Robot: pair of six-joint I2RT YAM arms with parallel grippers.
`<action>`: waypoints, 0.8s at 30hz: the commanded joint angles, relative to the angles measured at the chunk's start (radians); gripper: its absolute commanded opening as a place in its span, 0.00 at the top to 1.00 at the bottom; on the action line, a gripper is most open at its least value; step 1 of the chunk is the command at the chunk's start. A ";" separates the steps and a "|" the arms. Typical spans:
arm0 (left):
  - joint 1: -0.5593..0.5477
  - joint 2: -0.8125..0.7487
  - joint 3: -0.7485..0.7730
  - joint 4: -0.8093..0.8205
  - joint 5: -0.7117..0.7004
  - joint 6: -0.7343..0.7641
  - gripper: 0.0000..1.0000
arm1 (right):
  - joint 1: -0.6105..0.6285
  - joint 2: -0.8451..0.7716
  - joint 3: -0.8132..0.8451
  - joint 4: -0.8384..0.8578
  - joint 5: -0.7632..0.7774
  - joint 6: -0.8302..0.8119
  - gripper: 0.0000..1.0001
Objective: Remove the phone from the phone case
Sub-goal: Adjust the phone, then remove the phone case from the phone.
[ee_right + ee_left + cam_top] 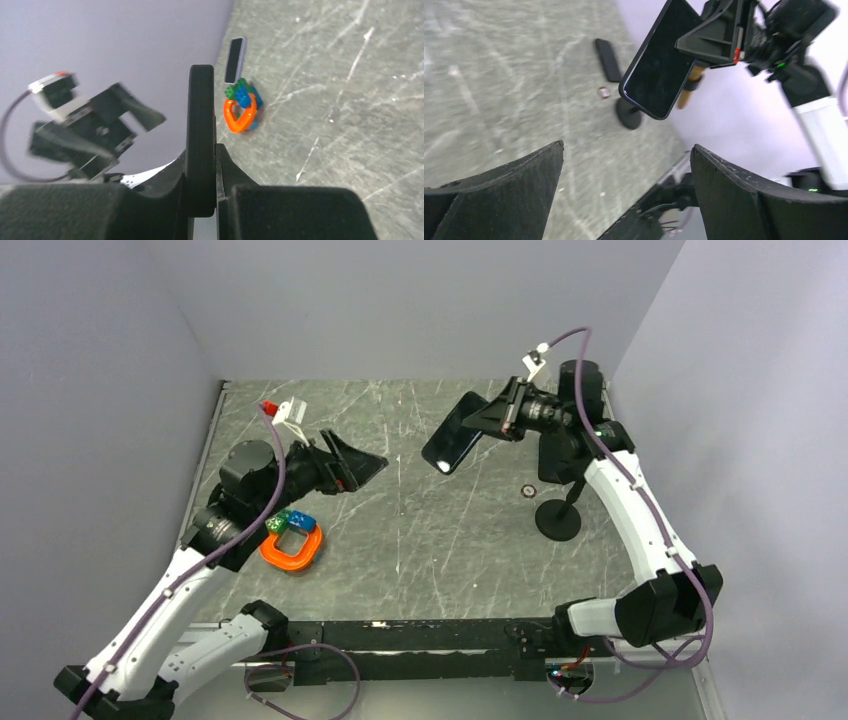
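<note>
My right gripper (pixel 497 415) is shut on one long side of the black phone (pixel 453 433) and holds it tilted in the air above the far middle of the table. The screen is dark with a black rim round it; I cannot tell case from phone. In the right wrist view the phone (pixel 201 100) stands edge-on between my fingers (pixel 201 152). My left gripper (pixel 355 465) is open and empty, raised to the phone's left and pointing at it. In the left wrist view the phone (pixel 659 65) hangs well beyond my open gripper (pixel 627 146).
An orange ring with green and blue bricks (pixel 292 545) lies at the left, a small black slab (pixel 235 60) beside it. A black round-footed stand (pixel 558 518) and a small ring (pixel 527 491) sit under the right arm. A flat black piece (pixel 608 60) lies beyond them.
</note>
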 commanded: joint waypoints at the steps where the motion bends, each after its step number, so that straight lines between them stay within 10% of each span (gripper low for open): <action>1: 0.096 0.042 -0.121 0.408 0.368 -0.259 0.02 | -0.078 -0.070 0.052 0.143 -0.269 0.058 1.00; 14: 0.091 0.268 -0.092 0.916 0.603 -0.470 0.49 | -0.100 -0.084 -0.035 0.454 -0.392 0.294 1.00; 24: 0.047 0.315 -0.061 0.922 0.630 -0.473 0.58 | -0.100 -0.079 -0.055 0.518 -0.411 0.353 1.00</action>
